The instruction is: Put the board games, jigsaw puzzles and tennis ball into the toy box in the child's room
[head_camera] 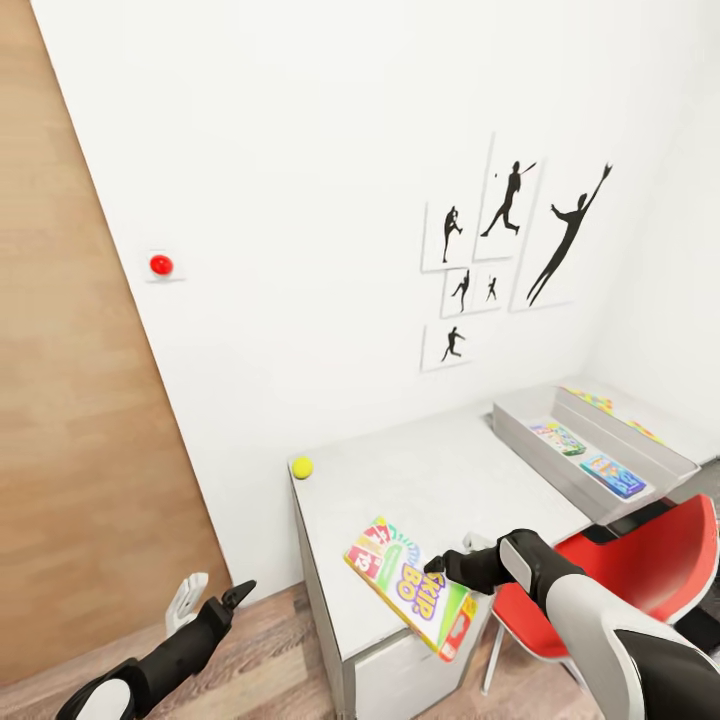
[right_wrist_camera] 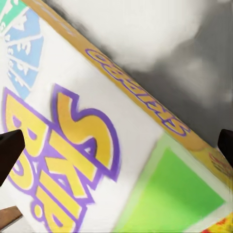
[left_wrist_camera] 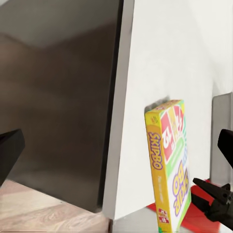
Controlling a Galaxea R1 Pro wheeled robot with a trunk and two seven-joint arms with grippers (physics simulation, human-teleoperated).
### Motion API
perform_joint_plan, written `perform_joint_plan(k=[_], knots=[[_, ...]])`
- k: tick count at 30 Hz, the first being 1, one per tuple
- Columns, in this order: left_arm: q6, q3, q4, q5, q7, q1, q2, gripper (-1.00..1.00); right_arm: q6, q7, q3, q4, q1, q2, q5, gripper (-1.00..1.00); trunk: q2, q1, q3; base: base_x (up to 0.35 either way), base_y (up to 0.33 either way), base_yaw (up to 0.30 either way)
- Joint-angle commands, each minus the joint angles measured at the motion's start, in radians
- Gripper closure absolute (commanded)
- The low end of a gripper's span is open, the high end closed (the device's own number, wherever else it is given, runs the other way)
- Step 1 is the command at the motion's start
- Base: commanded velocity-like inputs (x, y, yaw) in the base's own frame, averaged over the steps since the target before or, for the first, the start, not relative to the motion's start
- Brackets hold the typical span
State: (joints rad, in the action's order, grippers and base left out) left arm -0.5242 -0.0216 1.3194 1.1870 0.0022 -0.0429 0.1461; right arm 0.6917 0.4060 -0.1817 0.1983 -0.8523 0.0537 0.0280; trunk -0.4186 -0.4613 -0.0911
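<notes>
the right gripper (head_camera: pixel 452 563) hovers over the skip-bo box (head_camera: pixel 410 586) on the worktop (head_camera: pixel 440 480), fingers spread for a grab, left fingers (head_camera: pixel 205 598) spread idle.

red chair (head_camera: pixel 640 560) beside desk, silhouette posters (head_camera: pixel 505 250) and red button (head_camera: pixel 161 265) on white wall

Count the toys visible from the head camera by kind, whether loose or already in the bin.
Board games: 3, the Skip-Bo box on the table and two in the bin
Puzzles: 2, beyond the bin
Tennis ball: 1
Total: 6
</notes>
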Motion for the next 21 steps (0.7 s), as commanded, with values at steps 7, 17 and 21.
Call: perform_joint_plan(k=[7,17,21], knots=[[-0.005,-0.001,0.000,0.006,0.000,-0.001,0.000,-1.00,0.006,0.000,-0.003,0.001,-0.001,0.000,0.003,-1.00,-0.002,0.000,-0.002,-0.171,0.000,0.000],[-0.005,-0.001,0.000,0.008,-0.004,0.000,0.000,-1.00,0.006,0.000,-0.002,0.001,-0.001,0.000,0.003,-1.00,-0.002,0.000,-0.002,-0.045,0.000,0.000],[-0.005,-0.001,0.000,0.008,-0.005,0.000,0.000,-1.00,0.006,0.000,-0.002,0.001,-0.001,0.000,0.002,-1.00,-0.002,0.000,-0.002,-0.011,0.000,0.000]])
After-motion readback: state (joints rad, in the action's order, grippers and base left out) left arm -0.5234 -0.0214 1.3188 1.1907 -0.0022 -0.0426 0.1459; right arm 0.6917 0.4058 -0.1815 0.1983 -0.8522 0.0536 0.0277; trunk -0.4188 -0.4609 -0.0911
